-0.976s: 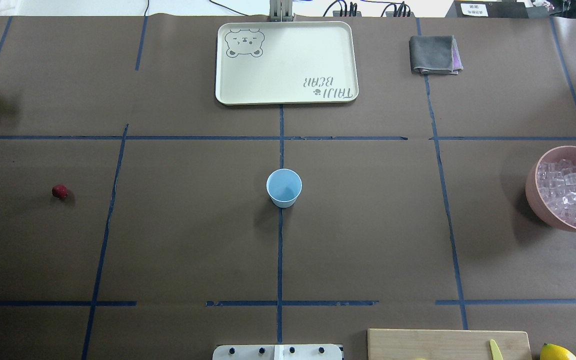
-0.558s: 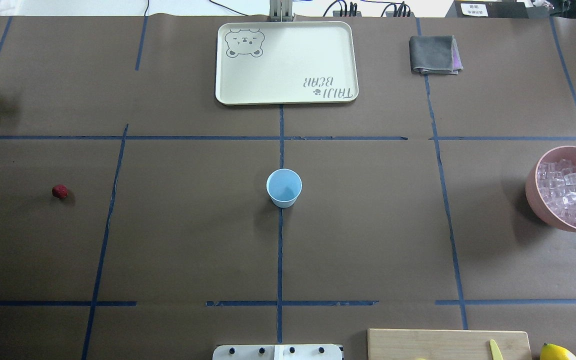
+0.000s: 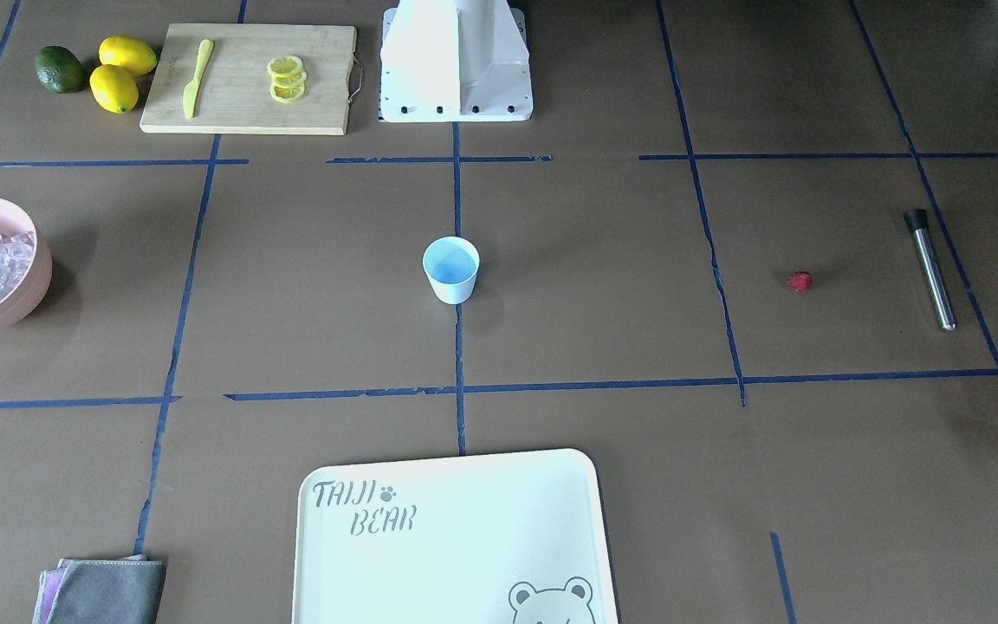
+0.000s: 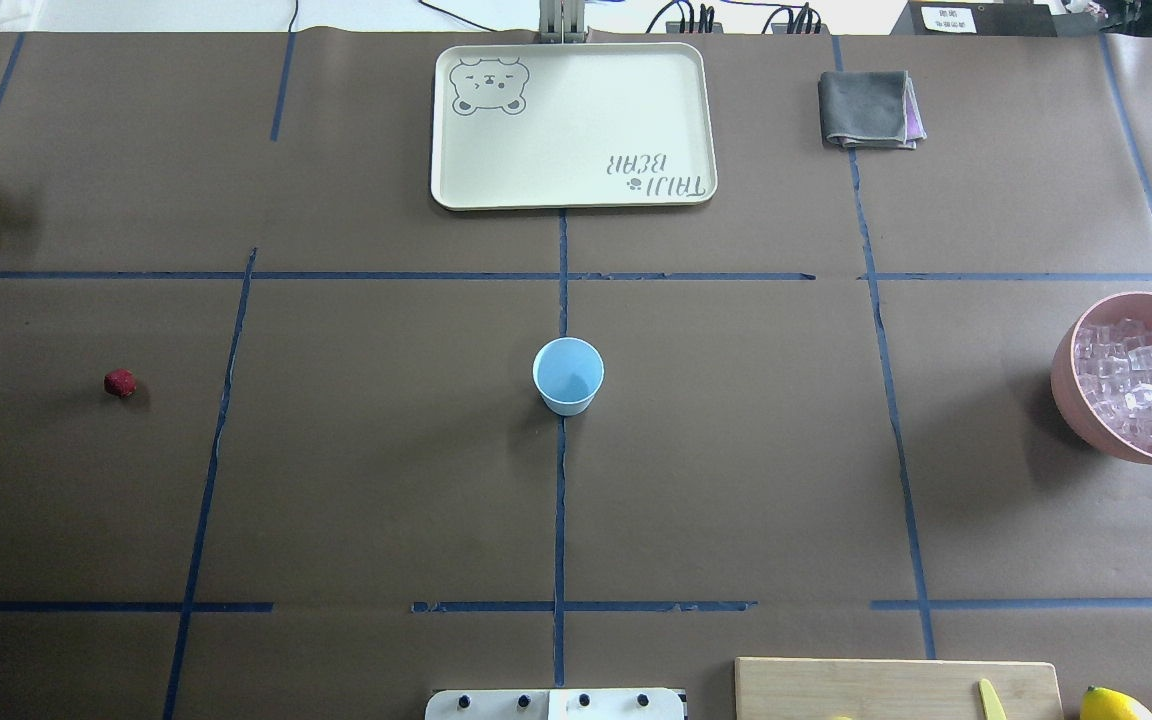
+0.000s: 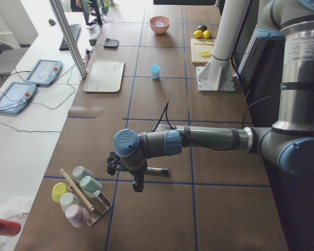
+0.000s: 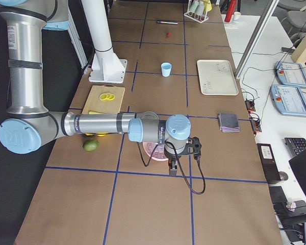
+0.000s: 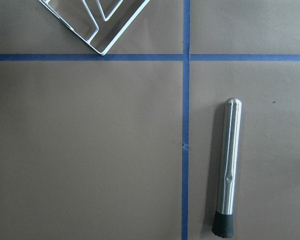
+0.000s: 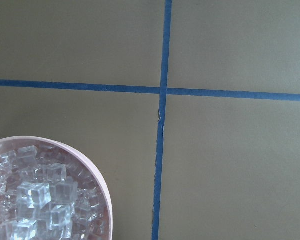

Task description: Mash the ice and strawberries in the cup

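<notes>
The pale blue cup (image 4: 568,375) stands upright at the table's middle, also in the front view (image 3: 451,269). The red strawberry (image 4: 119,383) lies on the table far to its left. The ice (image 4: 1141,385) fills a pink bowl (image 4: 1076,415) at the right edge, and also shows in the right wrist view (image 8: 35,200). My left gripper (image 5: 138,184) hangs over a metal muddler (image 7: 227,165) at the table's left end. My right gripper (image 6: 172,167) hangs beside the pink bowl. I cannot tell whether either gripper is open or shut.
A cream tray (image 4: 572,125) and a folded grey cloth (image 4: 868,108) lie at the far side. A cutting board (image 3: 248,78) with lemon slices and a yellow knife, lemons and a green fruit sit near the robot base. A rack of cups (image 5: 81,196) stands at the left end.
</notes>
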Available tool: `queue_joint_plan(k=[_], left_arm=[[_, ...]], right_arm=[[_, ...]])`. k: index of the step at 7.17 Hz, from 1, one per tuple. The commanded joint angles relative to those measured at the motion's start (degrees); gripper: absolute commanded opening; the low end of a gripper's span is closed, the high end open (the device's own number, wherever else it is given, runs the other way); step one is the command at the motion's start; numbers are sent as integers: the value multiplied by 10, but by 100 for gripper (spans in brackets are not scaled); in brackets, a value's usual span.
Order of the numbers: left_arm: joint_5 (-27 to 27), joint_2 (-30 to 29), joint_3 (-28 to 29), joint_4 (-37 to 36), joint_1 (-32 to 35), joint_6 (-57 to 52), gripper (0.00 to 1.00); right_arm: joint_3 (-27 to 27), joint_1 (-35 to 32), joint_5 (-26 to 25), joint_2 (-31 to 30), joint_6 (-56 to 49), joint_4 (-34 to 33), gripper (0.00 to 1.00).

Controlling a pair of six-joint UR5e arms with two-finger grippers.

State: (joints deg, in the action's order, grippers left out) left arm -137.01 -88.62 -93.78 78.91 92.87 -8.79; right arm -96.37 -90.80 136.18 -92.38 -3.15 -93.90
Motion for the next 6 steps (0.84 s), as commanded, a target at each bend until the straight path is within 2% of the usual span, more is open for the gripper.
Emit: queue_joint_plan(k=[1,5,6], left_arm=[[0,0,-1,1,0,0,100],[0,-3,-3,1,0,0,100],[0,-3,-4,1,1,0,100]], right_arm=[[-21,15,1,-1,33,5,100],[-119,98,-2,-19,228,24,100],[-135,136,-40,-21,293,48,100]])
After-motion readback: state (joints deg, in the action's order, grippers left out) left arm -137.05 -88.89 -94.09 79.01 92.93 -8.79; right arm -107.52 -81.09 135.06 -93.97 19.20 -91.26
